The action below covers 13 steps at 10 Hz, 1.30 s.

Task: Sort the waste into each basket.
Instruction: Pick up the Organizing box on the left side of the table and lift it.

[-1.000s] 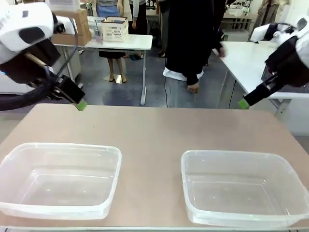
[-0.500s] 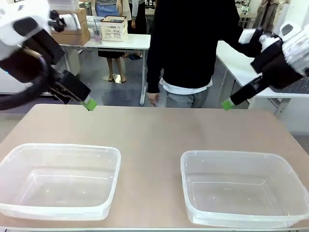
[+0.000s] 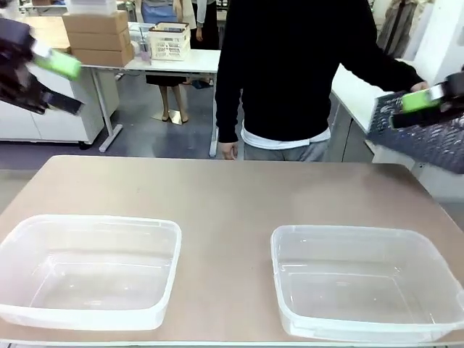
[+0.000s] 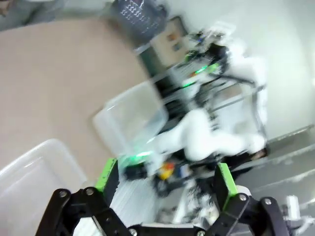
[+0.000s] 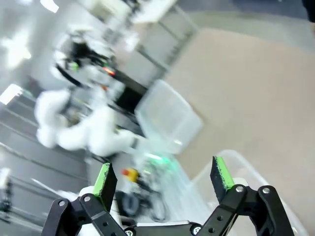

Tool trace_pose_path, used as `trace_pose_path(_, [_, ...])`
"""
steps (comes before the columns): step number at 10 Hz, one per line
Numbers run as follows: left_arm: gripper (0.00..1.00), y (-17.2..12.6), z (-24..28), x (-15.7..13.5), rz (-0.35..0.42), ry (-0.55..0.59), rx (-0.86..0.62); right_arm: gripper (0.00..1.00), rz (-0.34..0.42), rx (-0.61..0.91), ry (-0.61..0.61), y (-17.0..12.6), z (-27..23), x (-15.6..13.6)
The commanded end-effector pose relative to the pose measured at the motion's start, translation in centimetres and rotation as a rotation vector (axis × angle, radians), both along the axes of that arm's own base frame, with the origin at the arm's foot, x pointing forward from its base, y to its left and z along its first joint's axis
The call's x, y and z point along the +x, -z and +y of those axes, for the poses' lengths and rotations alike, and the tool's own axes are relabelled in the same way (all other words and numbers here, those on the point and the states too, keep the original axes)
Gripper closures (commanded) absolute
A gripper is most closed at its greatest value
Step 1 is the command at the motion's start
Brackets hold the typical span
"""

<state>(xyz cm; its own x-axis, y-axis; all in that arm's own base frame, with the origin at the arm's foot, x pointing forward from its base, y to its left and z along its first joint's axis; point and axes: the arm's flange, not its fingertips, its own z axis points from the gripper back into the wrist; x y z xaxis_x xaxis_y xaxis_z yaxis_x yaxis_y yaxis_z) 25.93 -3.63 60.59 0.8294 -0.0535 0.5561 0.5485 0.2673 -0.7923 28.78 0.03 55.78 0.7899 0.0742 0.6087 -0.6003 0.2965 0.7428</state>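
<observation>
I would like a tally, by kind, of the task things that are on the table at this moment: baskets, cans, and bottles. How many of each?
Clear baskets: 2, the left basket and the right basket, both empty.
Cans: 0 in view.
Bottles: 0 in view.
Total: 2 things on the table.

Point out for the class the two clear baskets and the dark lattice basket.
Left clear basket [image 3: 172, 250], front view, on its right rim.
Right clear basket [image 3: 276, 254], front view, on its left rim.
Dark lattice basket [image 3: 442, 141], front view, on its lattice wall.
</observation>
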Motion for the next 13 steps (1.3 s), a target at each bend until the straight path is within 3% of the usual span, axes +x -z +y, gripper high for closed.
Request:
trace_pose_path(1, [0.0, 7.3, 1.9, -5.3, 0.1, -0.189, -0.22, 0.0, 0.264, 0.452, 0.256, 1.6, -3.2, 0.3])
trace_pose_path(2, [0.0, 7.6, 2.6, -5.5, 0.165, -0.272, -0.128, 0.0, 0.205, 0.378, 0.375, 1.8, -3.9, -0.4])
trace_pose_path(3, [0.0, -0.5, 3.0, 0.2, 0.055, -0.067, -0.134, 0.0, 0.084, 0.149, 0.045, 0.5, -2.7, 0.3])
trace_pose_path(12, [0.0, -0.5, 3.0, 0.2, 0.055, -0.067, -0.134, 0.0, 0.084, 0.149, 0.045, 0.5, -2.7, 0.3])
trace_pose_path(13, [0.0, -0.2, 3.3, -0.1, 0.08, -0.081, -0.119, 0.0, 0.116, 0.131, 0.056, 0.7, -3.0, -0.2])
